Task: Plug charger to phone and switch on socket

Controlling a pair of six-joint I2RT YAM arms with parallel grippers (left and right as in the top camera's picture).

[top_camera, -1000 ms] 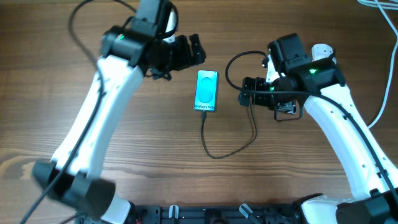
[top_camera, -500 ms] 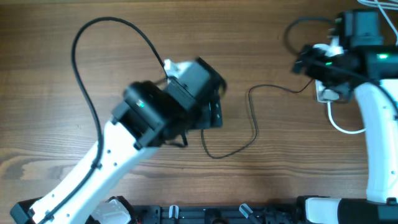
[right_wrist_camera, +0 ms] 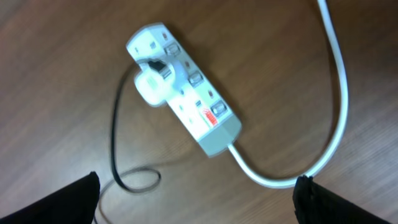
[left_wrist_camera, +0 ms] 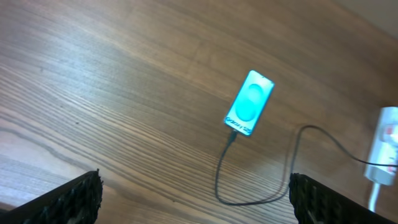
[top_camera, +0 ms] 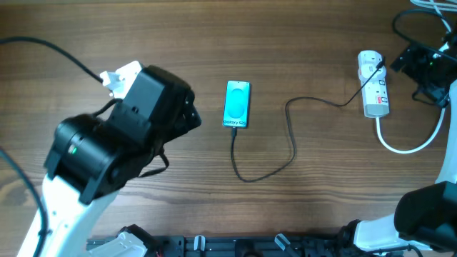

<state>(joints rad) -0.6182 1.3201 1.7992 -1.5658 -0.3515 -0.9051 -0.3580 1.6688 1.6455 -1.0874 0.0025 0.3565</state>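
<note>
Phone (top_camera: 237,104) lies flat mid-table (top_camera: 214,28) with its screen lit. The charger (top_camera: 289,135) connector meets its text end, and the cable loops right to a white plug (right_wrist_camera: 154,84) seated in the socket (top_camera: 373,84). Left gripper (left_wrist_camera: 199,202) hangs left of the phone with fingers wide and empty; right gripper (right_wrist_camera: 199,199) is near the socket, likewise spread and holding nothing.

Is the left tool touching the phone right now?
Apart. The left wrist view shows the phone lying far ahead of the open left tool, with bare table between them.
</note>
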